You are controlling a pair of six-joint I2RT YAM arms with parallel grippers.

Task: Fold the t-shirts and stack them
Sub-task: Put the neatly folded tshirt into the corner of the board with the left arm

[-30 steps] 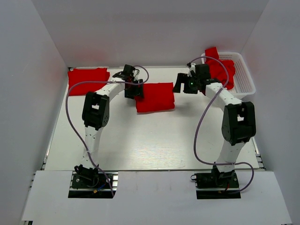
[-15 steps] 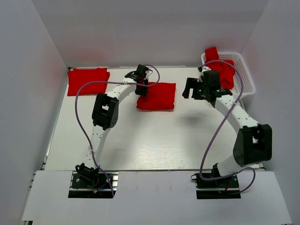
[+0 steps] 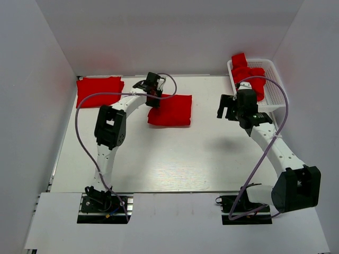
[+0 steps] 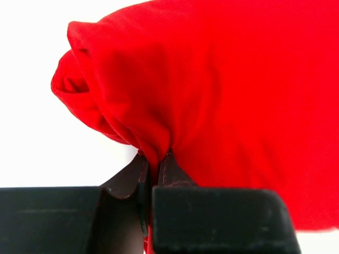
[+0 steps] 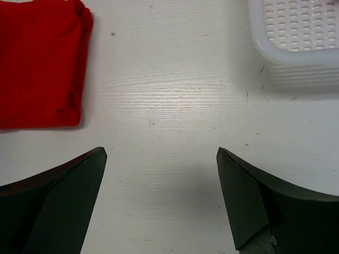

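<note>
Across the whole scene you have a white worktop (image 3: 175,159). The right wrist view shows it up close, with a faint wood grain and a few small dark specks. Plain white walls (image 3: 169,37) close it in at the back and on both sides. A white board (image 3: 175,222) covers the near edge around the two arm bases.

At the far right corner sits a white lattice basket (image 3: 279,92) with loose red t-shirts (image 3: 249,76) heaped in it, one part poking over its far left rim. A folded t-shirt (image 3: 99,90) lies flat in the far left corner.

The middle t-shirt (image 3: 172,111), also folded, lies toward the back of the worktop. Your left jaws are clamped tight on a bunched bit of cloth at its far left corner, and the left wrist view shows the cloth pinched between the tips. Your right jaws are spread wide over bare worktop, between that shirt and the basket and touching neither. Thin lilac cables (image 3: 78,132) loop along both arms.
</note>
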